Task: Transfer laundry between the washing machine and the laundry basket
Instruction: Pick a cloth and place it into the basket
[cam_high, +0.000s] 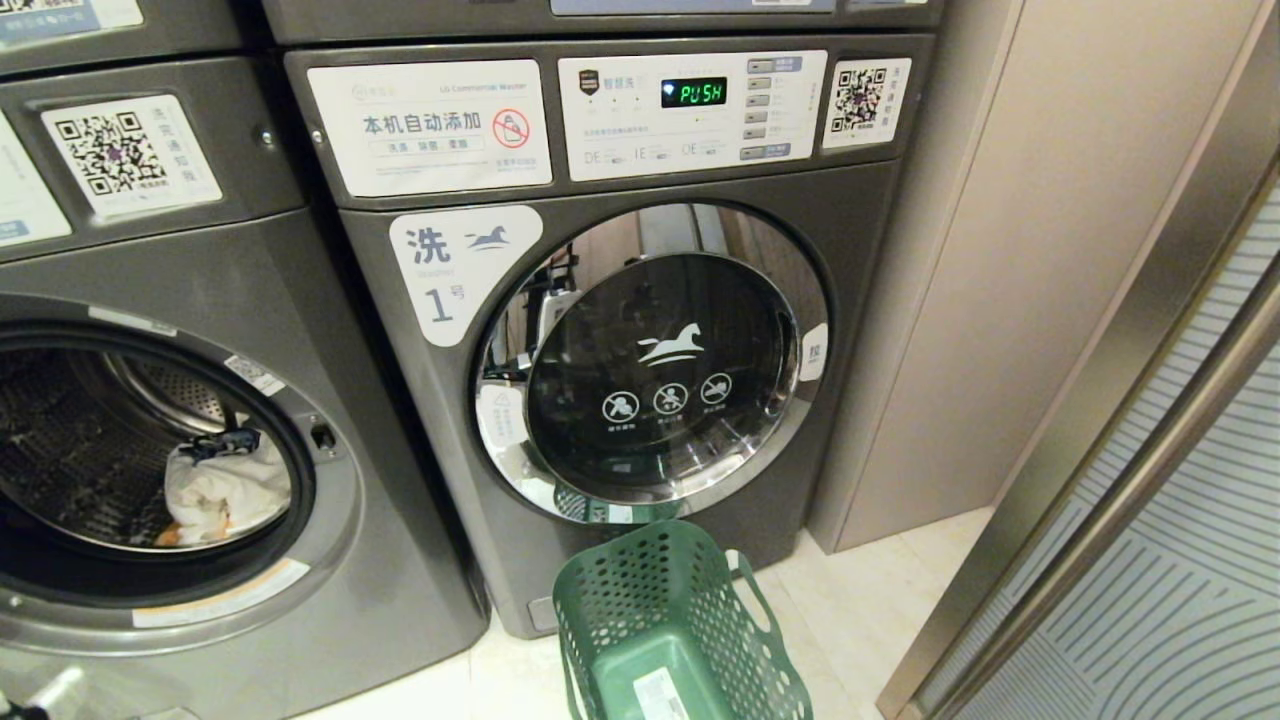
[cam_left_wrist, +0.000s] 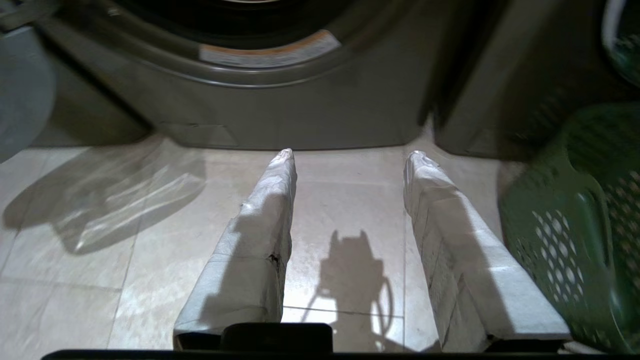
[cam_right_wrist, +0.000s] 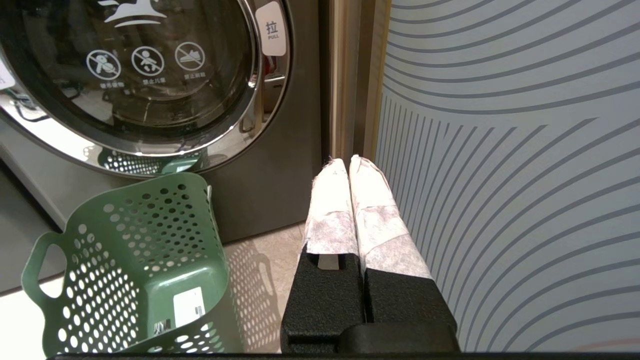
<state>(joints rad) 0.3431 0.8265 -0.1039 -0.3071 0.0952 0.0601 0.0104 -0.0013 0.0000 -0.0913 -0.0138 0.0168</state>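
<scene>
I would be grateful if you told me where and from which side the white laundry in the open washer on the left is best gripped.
Grip the white laundry at its bunched upper fold, just under the dark piece lying on it, probably coming straight in through the open washer mouth from the front. It lies heaped at the drum's near right edge, so that fold sits closest to the opening.

Two washing machines stand side by side. The left machine (cam_high: 150, 400) has its opening uncovered, and laundry (cam_high: 225, 485) lies inside its drum. The right machine (cam_high: 620, 330) has its door (cam_high: 655, 365) closed. The laundry basket (cam_high: 675, 630) stands on the floor (cam_high: 900, 580) just before the right machine, under its door. A wall panel (cam_high: 1030, 260) is at the right of this machine.
</scene>
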